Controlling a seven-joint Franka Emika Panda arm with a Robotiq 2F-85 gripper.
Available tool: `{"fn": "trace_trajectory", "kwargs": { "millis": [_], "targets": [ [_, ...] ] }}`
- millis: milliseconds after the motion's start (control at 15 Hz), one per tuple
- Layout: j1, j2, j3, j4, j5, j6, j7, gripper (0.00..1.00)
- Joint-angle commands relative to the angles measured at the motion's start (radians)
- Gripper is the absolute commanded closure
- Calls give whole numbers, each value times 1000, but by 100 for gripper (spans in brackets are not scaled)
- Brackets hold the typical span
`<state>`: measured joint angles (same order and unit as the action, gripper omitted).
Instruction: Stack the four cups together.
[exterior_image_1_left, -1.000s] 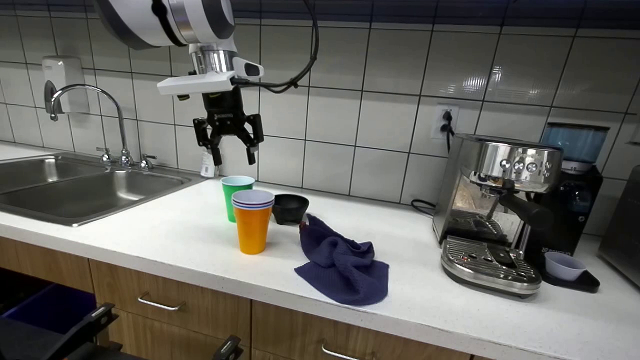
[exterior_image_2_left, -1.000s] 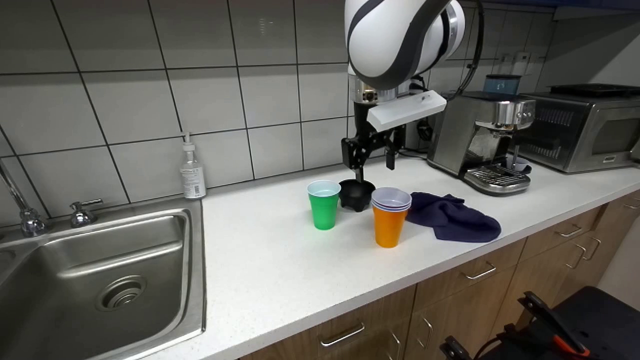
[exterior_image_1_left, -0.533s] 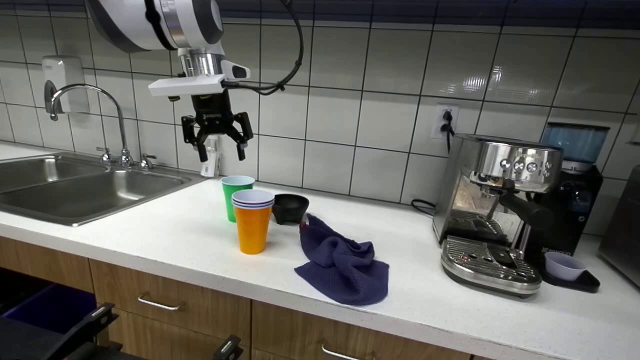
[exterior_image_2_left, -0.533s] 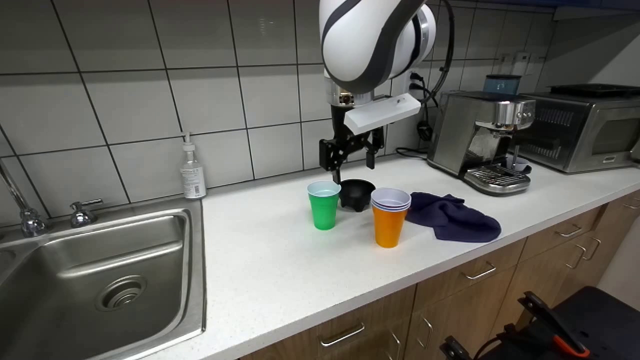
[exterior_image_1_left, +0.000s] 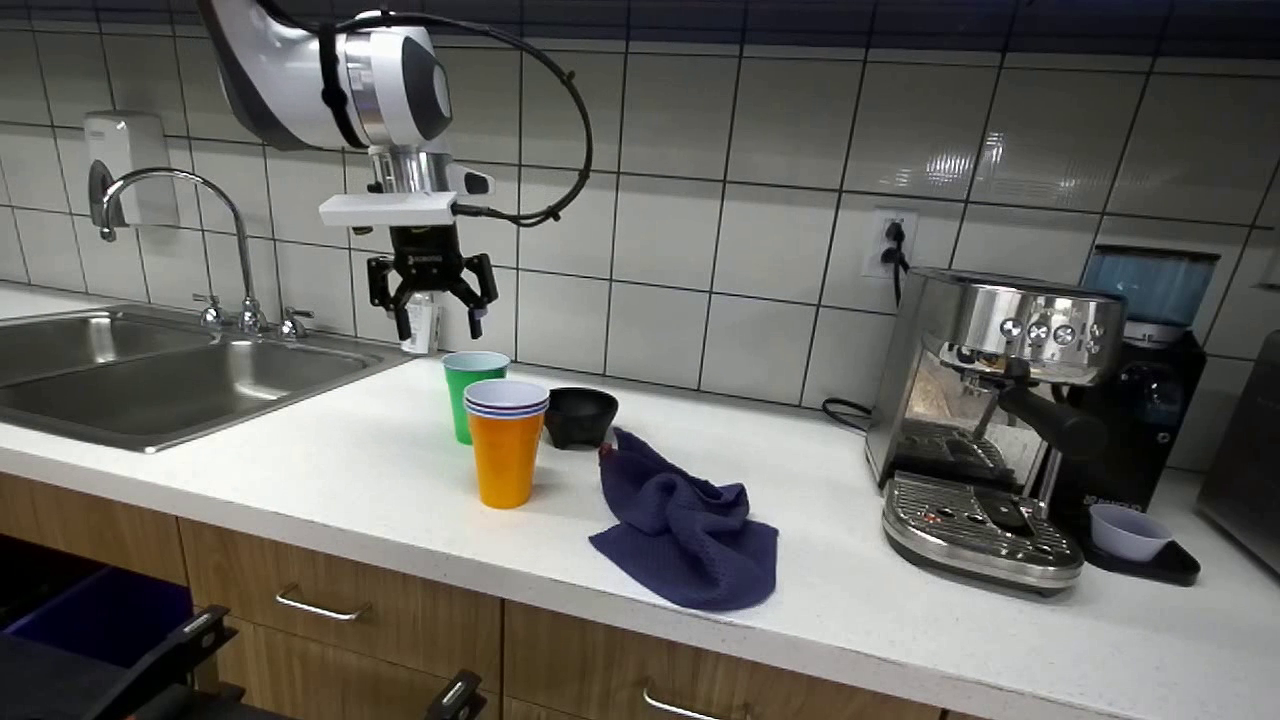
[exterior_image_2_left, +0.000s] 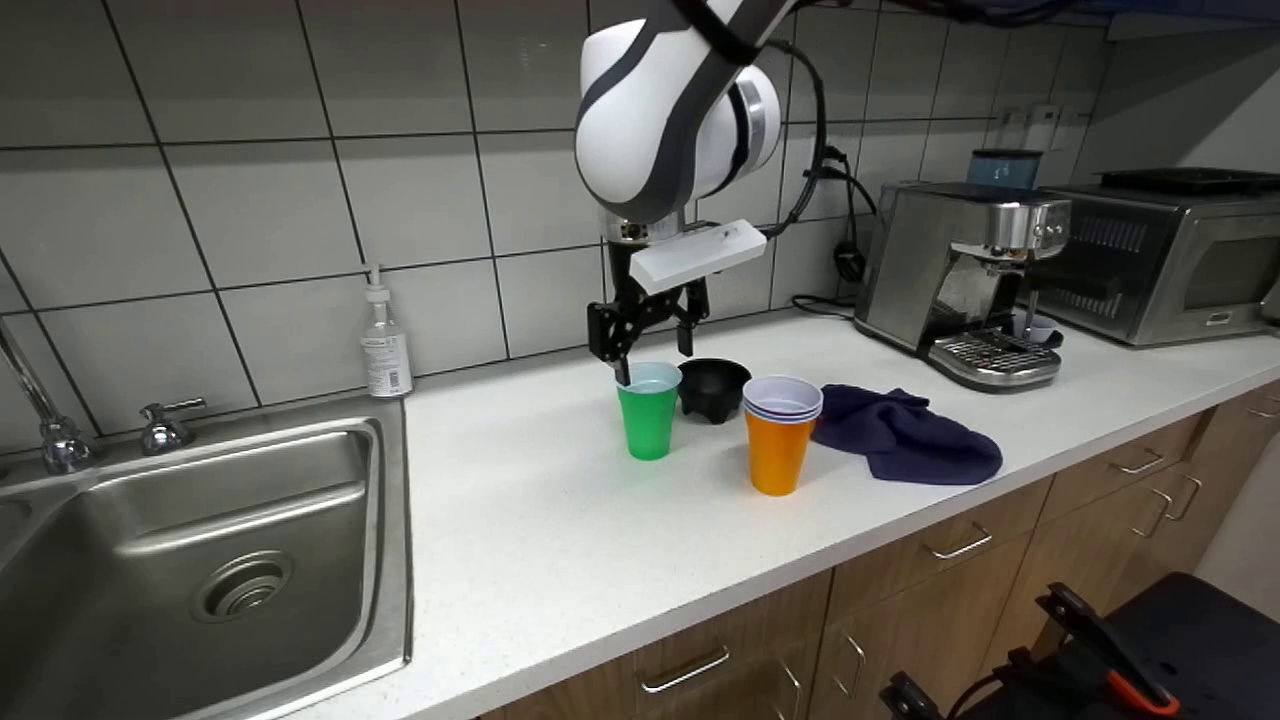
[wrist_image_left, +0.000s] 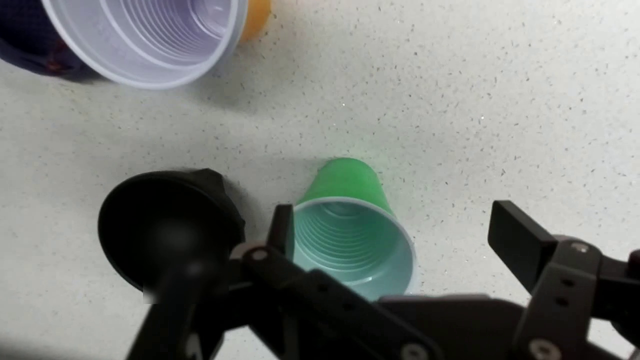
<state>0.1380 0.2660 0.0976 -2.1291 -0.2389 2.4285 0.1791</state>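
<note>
Pincer (exterior_image_1_left: 440, 328) hangs above green cup (exterior_image_2_left: 650, 422), fingers (wrist_image_left: 281, 230) spread apart; green cup upright on surface (exterior_image_2_left: 520, 520) near orange cup (exterior_image_1_left: 505, 460). Nested cups (exterior_image_1_left: 505, 395) inside orange cup show mainly rims, outer colours hidden. Wrist view: one finger covers part of green rim; stack cut off at top.

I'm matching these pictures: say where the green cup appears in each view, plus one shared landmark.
In an exterior view: green cup left of centre, partly behind the orange cup.
In an exterior view: green cup near the middle.
Wrist view: green cup just below centre, between the fingers.
Landmark: black bowl, right of the green cup in both exterior views, left in the wrist view.
</note>
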Motion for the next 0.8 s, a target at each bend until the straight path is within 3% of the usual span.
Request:
{"fn": "trace_trajectory", "kwargs": {
  "millis": [0, 733],
  "targets": [
    [9, 119, 0, 142, 41, -36, -61, 0],
    [10, 316, -2, 359, 117, -76, -126, 0]
  ]
}}
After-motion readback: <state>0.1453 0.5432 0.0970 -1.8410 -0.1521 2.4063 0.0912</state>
